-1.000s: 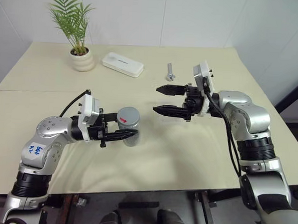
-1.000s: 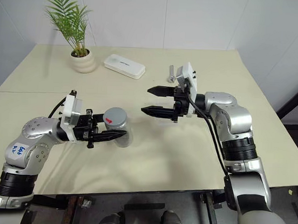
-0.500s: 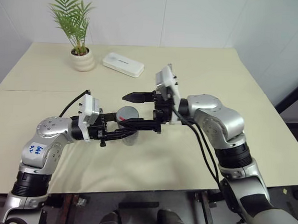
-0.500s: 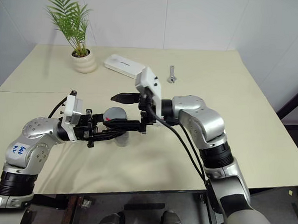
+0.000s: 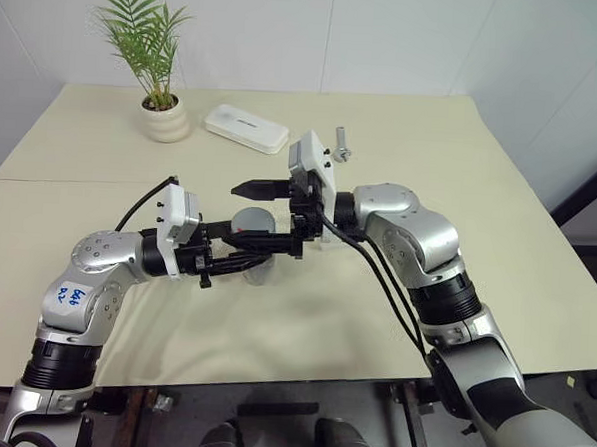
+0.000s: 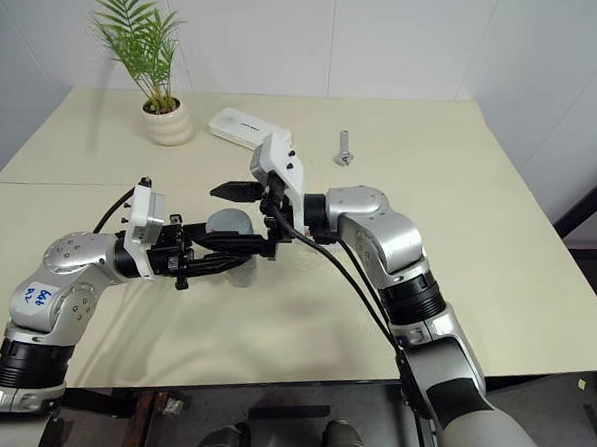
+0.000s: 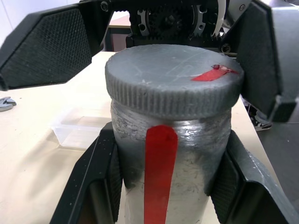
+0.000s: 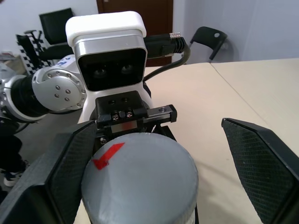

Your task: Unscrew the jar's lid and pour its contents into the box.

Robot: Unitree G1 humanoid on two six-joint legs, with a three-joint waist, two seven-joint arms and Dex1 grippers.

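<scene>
Currently the left tool (image 5: 238, 263) is clamped on the body of the small clear plastic jar with a red stripe (image 7: 161, 172), holding it upright above the cream surface (image 5: 374, 318), presumably to brace it against twisting. Its round grey screw lid with a red mark (image 7: 173, 79) is still on. The right tool (image 5: 262, 218) stands wide, one finger on each side of that lid without closing yet, set to grip and turn. Beyond the jar, the shallow clear plastic box (image 7: 81, 130) waits on the surface.
</scene>
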